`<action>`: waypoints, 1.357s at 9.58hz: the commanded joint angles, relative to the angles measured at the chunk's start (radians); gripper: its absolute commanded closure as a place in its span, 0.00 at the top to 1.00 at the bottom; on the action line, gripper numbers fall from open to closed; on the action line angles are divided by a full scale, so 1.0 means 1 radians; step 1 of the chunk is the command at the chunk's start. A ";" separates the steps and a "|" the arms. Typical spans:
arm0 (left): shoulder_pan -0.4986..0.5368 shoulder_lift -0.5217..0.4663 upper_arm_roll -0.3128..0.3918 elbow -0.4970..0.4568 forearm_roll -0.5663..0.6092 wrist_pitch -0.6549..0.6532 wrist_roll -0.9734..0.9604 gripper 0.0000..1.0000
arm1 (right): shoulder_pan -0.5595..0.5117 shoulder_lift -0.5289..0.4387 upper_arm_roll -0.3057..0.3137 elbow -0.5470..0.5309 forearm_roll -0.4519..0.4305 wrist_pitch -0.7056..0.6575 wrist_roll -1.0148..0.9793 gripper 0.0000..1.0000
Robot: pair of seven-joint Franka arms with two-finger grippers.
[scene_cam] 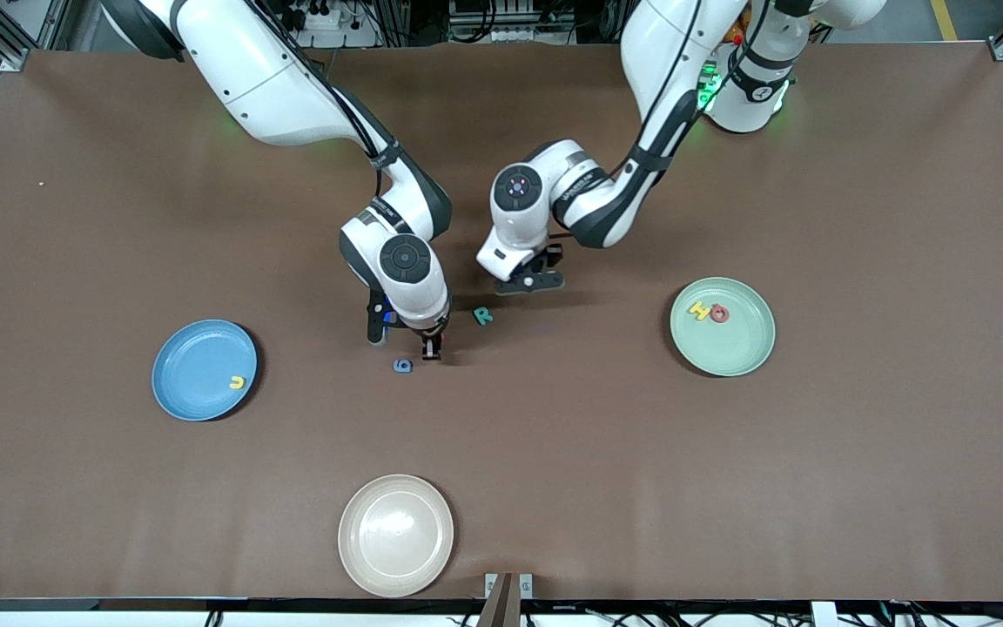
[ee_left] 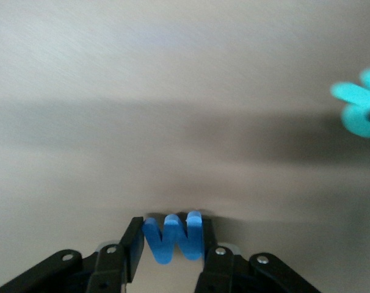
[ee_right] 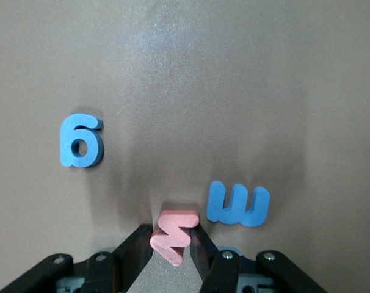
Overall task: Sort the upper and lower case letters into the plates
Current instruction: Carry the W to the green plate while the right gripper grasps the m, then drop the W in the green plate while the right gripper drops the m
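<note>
Mid-sort, frame centre: left gripper (ee_left: 170, 244) fingers clamp blue W (ee_left: 171, 237); right gripper (ee_right: 171, 247) fingers clamp red m (ee_right: 173, 235). Next: carry W to mint plate (scene_cam: 750, 353), m to blue plate (scene_cam: 184, 392).

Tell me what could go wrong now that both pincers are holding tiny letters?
The right pincer pinches the red m tilted and by its edge, so it might slip out. The blue m lies right beside it and could get bumped. The left pincer holds the blue W close to the other arm, so the two arms might knock together.
</note>
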 commanded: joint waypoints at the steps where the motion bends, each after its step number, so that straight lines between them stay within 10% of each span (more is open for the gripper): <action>1: 0.091 -0.117 -0.004 -0.017 0.024 -0.188 0.181 0.22 | -0.028 -0.001 -0.011 -0.024 -0.057 0.022 -0.044 0.00; 9: 0.650 -0.277 -0.015 -0.217 0.151 -0.163 1.027 0.31 | -0.260 -0.094 -0.008 -0.004 -0.052 -0.124 -0.576 0.00; 10: 0.647 -0.266 -0.015 -0.214 0.138 -0.161 1.025 0.84 | -0.301 -0.097 -0.008 -0.005 -0.052 -0.139 -0.659 0.00; 13: 0.610 -0.260 -0.015 -0.204 0.062 -0.161 0.968 1.00 | -0.447 -0.121 -0.010 -0.015 -0.054 -0.206 -0.951 0.00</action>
